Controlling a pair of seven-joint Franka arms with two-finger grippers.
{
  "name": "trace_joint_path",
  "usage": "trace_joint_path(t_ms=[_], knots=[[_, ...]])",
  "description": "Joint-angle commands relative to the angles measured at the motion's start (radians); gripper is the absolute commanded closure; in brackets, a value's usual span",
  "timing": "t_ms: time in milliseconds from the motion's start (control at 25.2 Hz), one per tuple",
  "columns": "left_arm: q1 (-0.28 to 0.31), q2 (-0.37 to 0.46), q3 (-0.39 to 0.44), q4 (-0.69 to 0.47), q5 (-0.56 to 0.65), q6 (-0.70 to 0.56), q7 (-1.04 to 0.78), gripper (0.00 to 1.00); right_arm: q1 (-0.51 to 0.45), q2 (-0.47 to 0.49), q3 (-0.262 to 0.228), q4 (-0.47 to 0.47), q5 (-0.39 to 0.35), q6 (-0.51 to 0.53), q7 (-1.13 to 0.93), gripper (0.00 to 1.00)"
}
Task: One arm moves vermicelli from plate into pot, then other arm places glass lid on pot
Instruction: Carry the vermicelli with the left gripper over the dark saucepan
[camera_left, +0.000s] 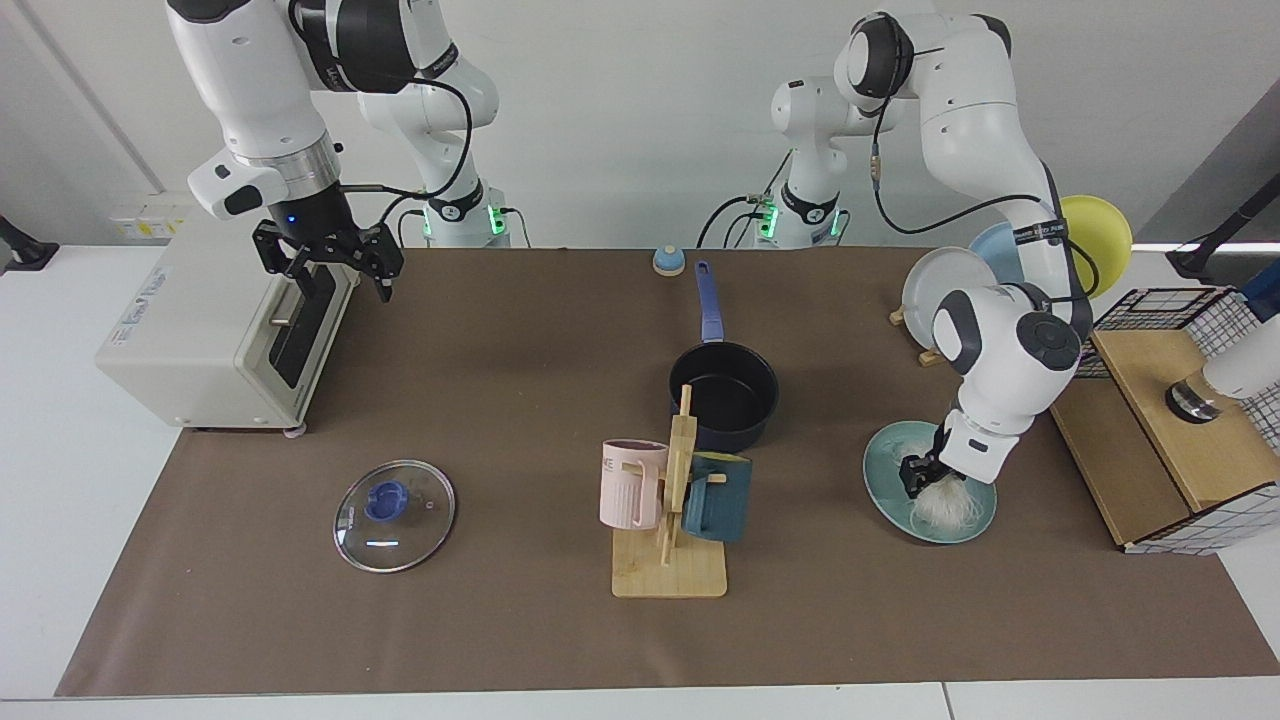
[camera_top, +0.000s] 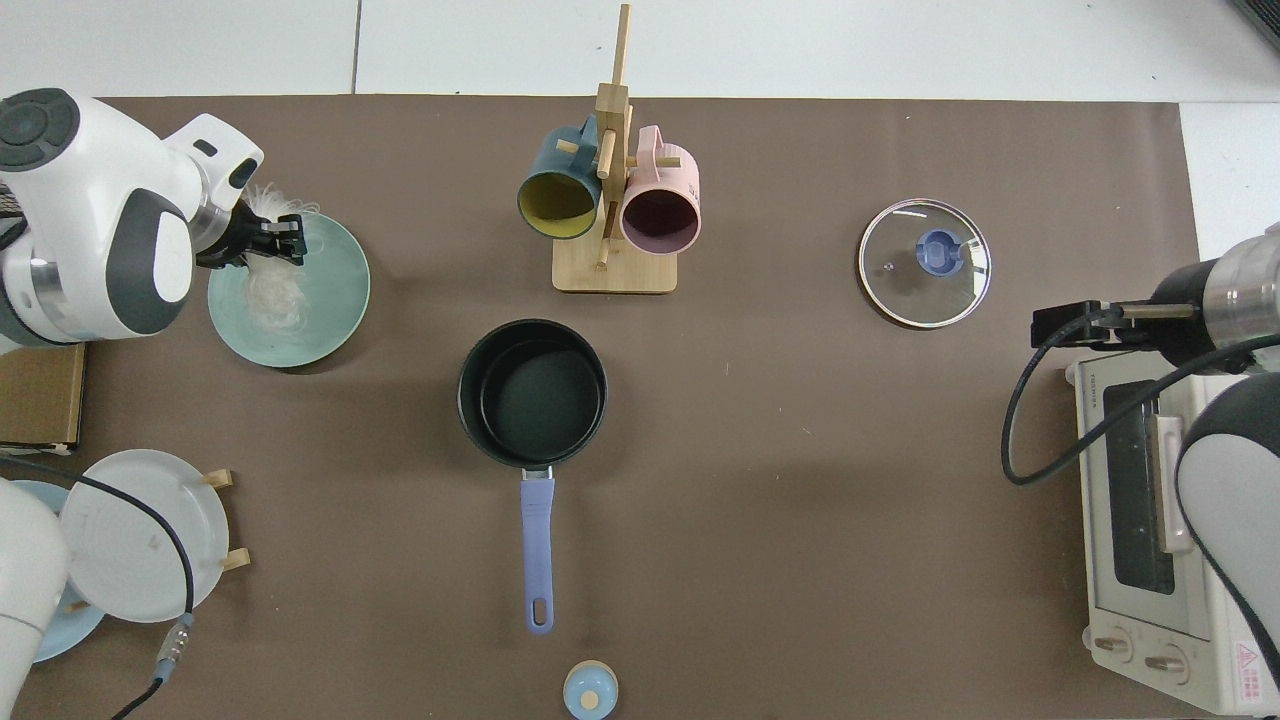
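Gripping vermicelli (camera_left: 945, 507) on teal plate (camera_left: 886, 490) near counter's end: left gripper (camera_left: 922, 479) fingers pinching strands for transfer | pot (camera_left: 724, 396) sitting empty mid-counter | right gripper (camera_left: 330, 262) waiting beside toaster oven (camera_left: 210, 330), fingers spread; glass lid (camera_left: 394, 514) untouched.

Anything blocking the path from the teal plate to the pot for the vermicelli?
Nothing visible does. The left gripper is shut on the vermicelli over the plate; bare mat lies between it and the open pot. The mug rack stands off to the side of that line. The right gripper waits by the toaster oven.
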Motion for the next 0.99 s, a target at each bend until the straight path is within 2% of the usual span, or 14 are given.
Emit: trace_joint_path(t_ms=[0,238,476,714,833,952], knots=[[-0.001,-0.092,-0.021,0.054,0.025,-0.111,0.035,1.0,-0.016,-0.004,0.006,0.0,0.025,0.005,-0.039,0.0],[-0.013,-0.218,-0.093,0.044,0.01,-0.266,0.017,1.0,-0.016,-0.004,0.006,0.0,0.025,0.005,-0.038,0.0],[-0.017,-0.298,-0.239,-0.013,0.01,-0.36,-0.178,1.0,-0.016,-0.004,0.006,0.0,0.025,0.005,-0.038,0.0],[-0.021,-0.393,-0.365,-0.2,-0.01,-0.234,-0.315,1.0,-0.016,-0.004,0.006,0.0,0.025,0.005,-0.038,0.0],[-0.021,-0.459,-0.376,-0.333,-0.068,-0.095,-0.327,1.0,-0.016,-0.004,0.006,0.0,0.025,0.005,-0.038,0.0],[-0.022,-0.477,-0.376,-0.383,-0.084,-0.062,-0.321,1.0,-0.016,-0.004,0.006,0.0,0.025,0.005,-0.038,0.0]])
